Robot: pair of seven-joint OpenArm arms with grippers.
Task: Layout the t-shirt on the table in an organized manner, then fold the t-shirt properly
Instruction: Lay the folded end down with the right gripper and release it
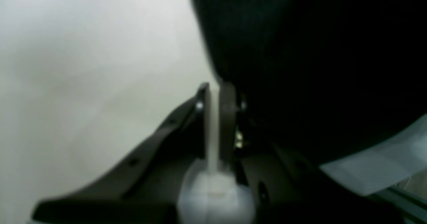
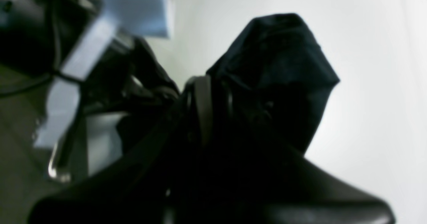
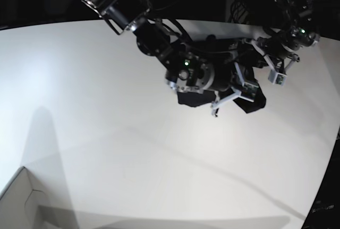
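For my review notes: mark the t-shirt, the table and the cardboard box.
t-shirt (image 2: 283,70): right wrist view, on the bunched black fabric.
table (image 3: 95,107): base view, on bare white tabletop, left of the arms.
cardboard box (image 3: 21,202): base view, on its pale flap at the bottom left corner.

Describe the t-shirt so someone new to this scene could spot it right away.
Start at the big white table, then look toward its far right, where the two arms meet. The t-shirt is the bunched black cloth hanging between them, off the surface. It is the only soft fabric there; everything around it is rigid metal and plastic.
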